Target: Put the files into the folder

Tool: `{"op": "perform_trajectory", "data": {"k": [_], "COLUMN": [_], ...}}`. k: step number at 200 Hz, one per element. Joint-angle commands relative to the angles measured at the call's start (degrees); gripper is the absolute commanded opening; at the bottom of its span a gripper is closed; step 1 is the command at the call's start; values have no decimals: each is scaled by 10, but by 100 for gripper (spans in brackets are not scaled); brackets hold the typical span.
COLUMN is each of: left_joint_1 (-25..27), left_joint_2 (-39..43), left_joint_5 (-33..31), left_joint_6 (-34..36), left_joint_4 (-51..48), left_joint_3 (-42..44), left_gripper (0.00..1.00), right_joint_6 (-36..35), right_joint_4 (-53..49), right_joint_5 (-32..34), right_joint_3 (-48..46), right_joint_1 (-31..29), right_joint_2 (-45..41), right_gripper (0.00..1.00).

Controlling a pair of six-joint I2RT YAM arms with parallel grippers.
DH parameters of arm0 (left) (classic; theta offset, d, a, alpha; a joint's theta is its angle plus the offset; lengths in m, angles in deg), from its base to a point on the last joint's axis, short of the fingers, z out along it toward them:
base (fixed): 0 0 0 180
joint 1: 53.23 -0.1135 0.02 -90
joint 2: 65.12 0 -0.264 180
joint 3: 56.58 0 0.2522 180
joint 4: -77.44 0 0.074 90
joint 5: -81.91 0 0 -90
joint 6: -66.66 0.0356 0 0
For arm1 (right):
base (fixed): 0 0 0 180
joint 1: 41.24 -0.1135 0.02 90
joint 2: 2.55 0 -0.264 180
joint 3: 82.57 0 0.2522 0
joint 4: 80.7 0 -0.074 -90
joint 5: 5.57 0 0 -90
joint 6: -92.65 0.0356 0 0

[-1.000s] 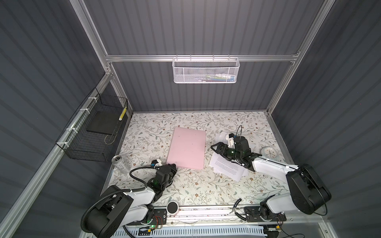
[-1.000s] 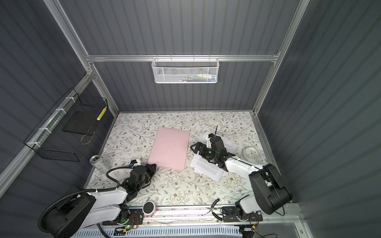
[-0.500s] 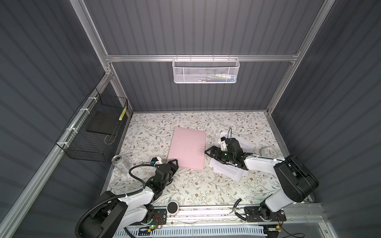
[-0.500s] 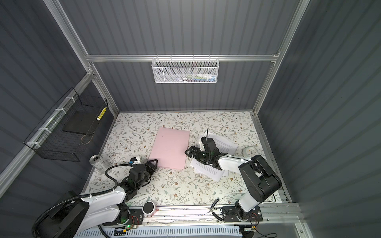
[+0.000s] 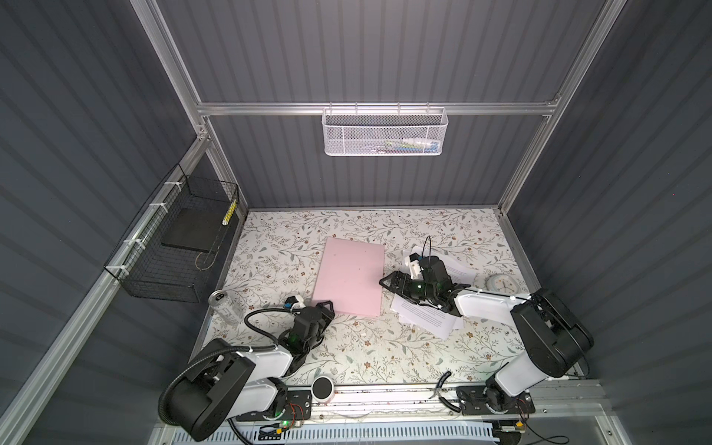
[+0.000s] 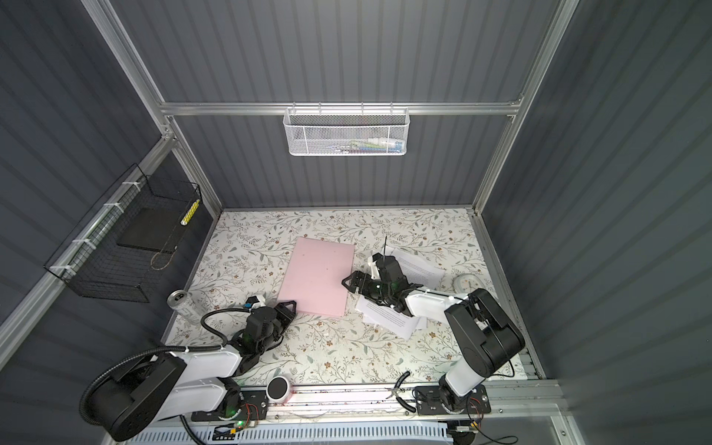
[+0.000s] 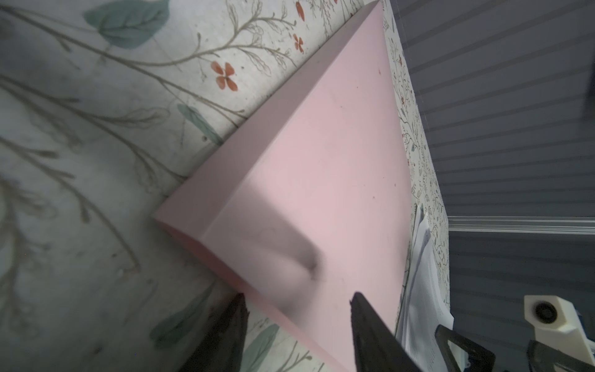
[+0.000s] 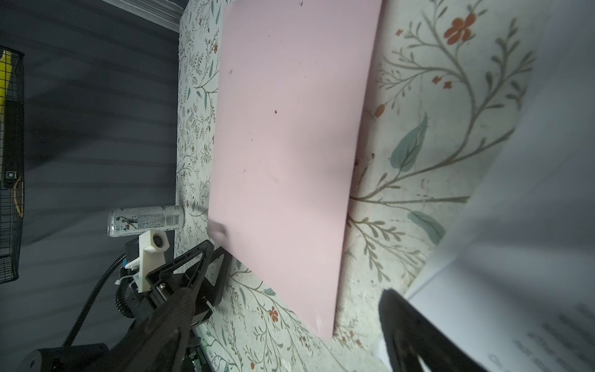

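Note:
The pink folder (image 5: 350, 275) (image 6: 318, 273) lies shut and flat at mid-table. The files (image 5: 422, 318) (image 6: 387, 316), white printed sheets, lie loose just right of it, partly under my right arm. My left gripper (image 5: 326, 307) (image 6: 289, 306) is open at the folder's near left corner. In the left wrist view the folder (image 7: 322, 161) has its near edge between the left gripper's (image 7: 297, 298) jaws, untouched. My right gripper (image 5: 387, 282) (image 6: 348, 282) is open and empty, low at the folder's right edge. The right wrist view shows the folder (image 8: 289, 145), the files (image 8: 531, 257) and the gripper (image 8: 289, 309).
A drink can (image 5: 225, 306) (image 6: 183, 304) stands at the left table edge. A round pale disc (image 5: 501, 284) lies far right. A black wire basket (image 5: 173, 262) with a dark slab hangs on the left wall, a white mesh basket (image 5: 385, 133) on the back wall.
My left gripper has opened at the folder's near left corner. My right gripper has moved left off the files to the folder's right edge, still open.

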Motion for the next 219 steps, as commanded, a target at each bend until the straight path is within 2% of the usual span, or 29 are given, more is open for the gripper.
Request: {"op": "perform_trajectory", "data": {"k": [1,39,73,128,175,219], "left_joint_1": [3,3,3,3,1,-25], "left_joint_2": [-56,-159,-213,-172,-119,-146], "left_joint_5": [8,23,40,36,21,41], "left_joint_6": [0,-16,-24,-15,19,24], "left_joint_4": [101,245,319,253,201,224], "left_joint_3": [15,24,25,19,9,2], "left_gripper": [52,50,49,48,46,46], "right_joint_6": [-8,-12,-14,-14,-13,-15], "right_joint_4": [-3,-7,-7,-5,1,-2], "right_joint_5": [-1,1,0,0,-4,-3], "right_joint_3": [13,15,16,17,19,21], "right_joint_1": [-2,-3,-2,-2,-2,-3], "right_joint_2": [7,7,10,17,29,31], "right_gripper": [92,92,92,92,92,92]}}
